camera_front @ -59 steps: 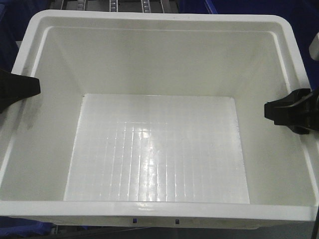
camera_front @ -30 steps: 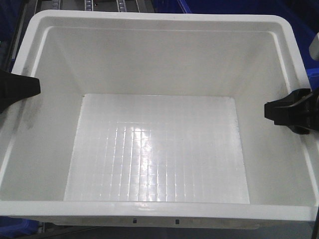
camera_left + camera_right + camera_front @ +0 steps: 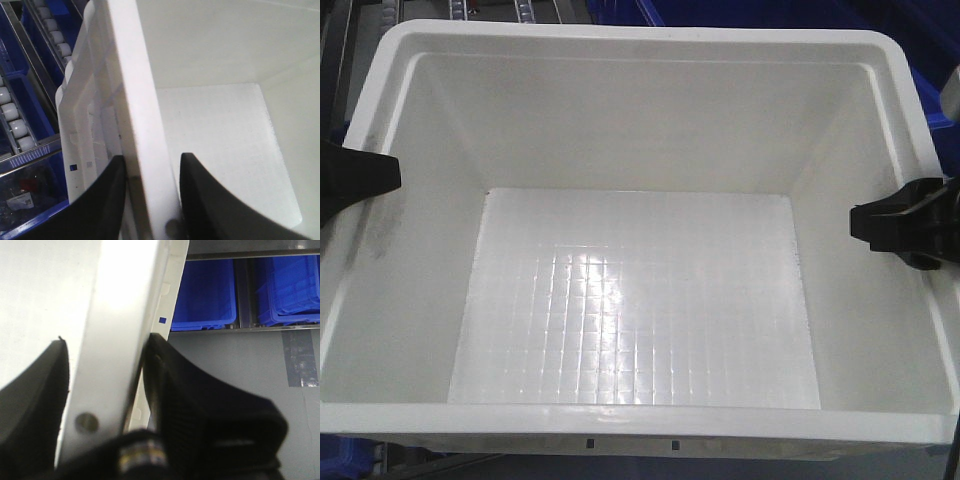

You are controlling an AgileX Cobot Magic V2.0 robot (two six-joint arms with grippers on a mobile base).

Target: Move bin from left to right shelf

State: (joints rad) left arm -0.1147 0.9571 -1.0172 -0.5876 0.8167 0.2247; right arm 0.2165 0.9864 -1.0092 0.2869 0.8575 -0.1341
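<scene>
The white bin (image 3: pixel 640 110) fills the front view, empty, its grid-textured floor (image 3: pixel 635 300) showing. My left gripper (image 3: pixel 360 175) is shut on the bin's left rim (image 3: pixel 142 115), one black finger (image 3: pixel 100 200) outside the wall and the other inside. My right gripper (image 3: pixel 905 225) is shut on the right rim (image 3: pixel 120 340), with one finger (image 3: pixel 200 405) outside and the other inside. The bin hangs between both grippers. The shelves are mostly hidden behind it.
Roller rails (image 3: pixel 20 127) and dark blue crates (image 3: pixel 27 100) lie to the left below the bin. More blue crates (image 3: pixel 210 295) sit on a low shelf to the right, above grey floor (image 3: pixel 240 355) with a tape strip. A blue crate edge (image 3: pixel 720 12) shows behind.
The background behind the bin has slid leftward: roller rails have shifted toward the top left corner and blue crates have come in at the top right. Both grips are unchanged.
</scene>
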